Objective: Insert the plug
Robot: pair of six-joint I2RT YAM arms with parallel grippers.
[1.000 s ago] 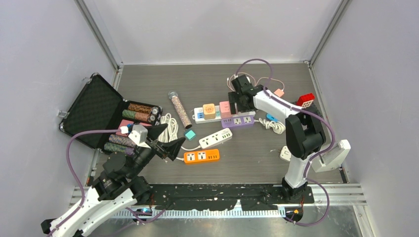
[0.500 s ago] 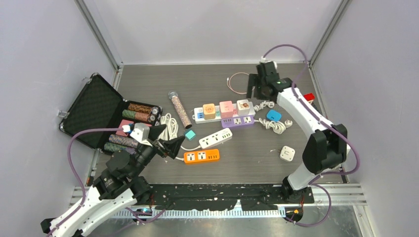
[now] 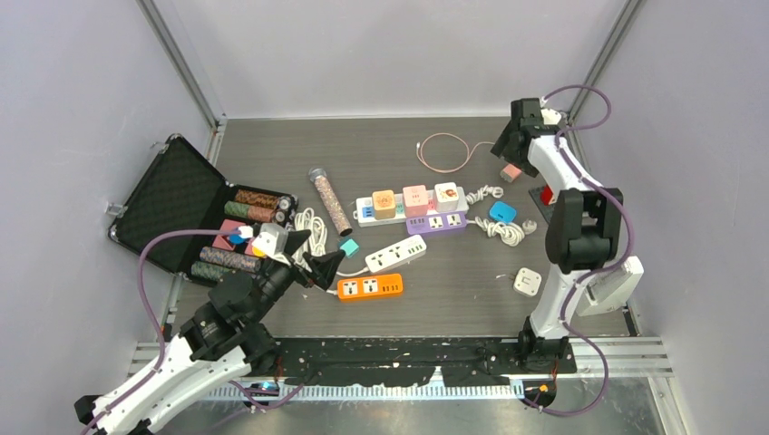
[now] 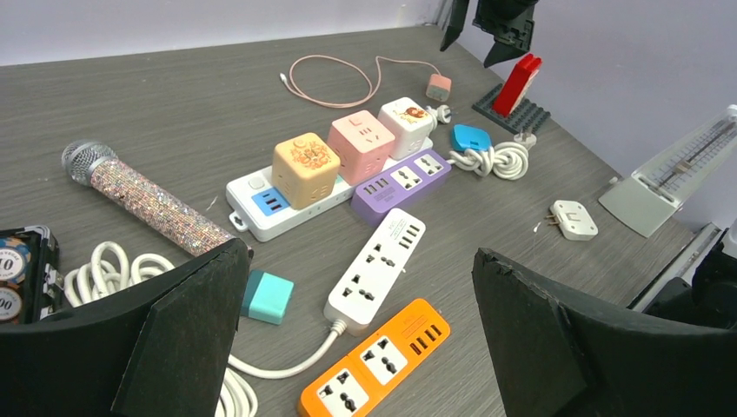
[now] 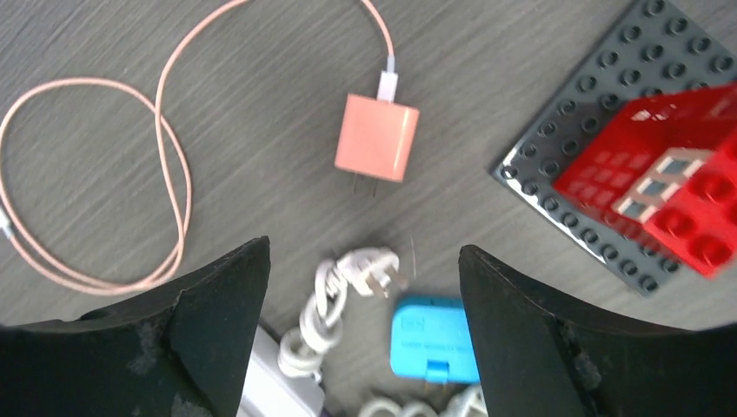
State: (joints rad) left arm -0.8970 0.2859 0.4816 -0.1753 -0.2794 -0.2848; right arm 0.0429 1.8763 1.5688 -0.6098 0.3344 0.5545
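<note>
Looks like the reach-for-the-plug step to me, nothing is gripped yet. The right gripper (image 5: 363, 254) hangs over the far right corner of the table (image 3: 472, 299), spread wide and empty. In its wrist view the pink charger (image 5: 376, 137) lies flat on the table at 12 o'clock of the gap, prongs pointing toward 6 and its cable (image 5: 385, 43) leaving from the 12 o'clock end. From the top, the charger sits at about 2 o'clock from the purple strip (image 3: 437, 220), well apart from it. The left gripper (image 4: 358, 252) is spread open too, holding nothing, hovering near the orange strip (image 4: 375, 369). My guess for the next move: the right arm shifts so the charger is between its fingers, drops, and pinches the body across its sides without snagging the cable. Then it has to turn the prongs down and carry it to a free socket. The purple strip looks like the nearest one with open holes.
</note>
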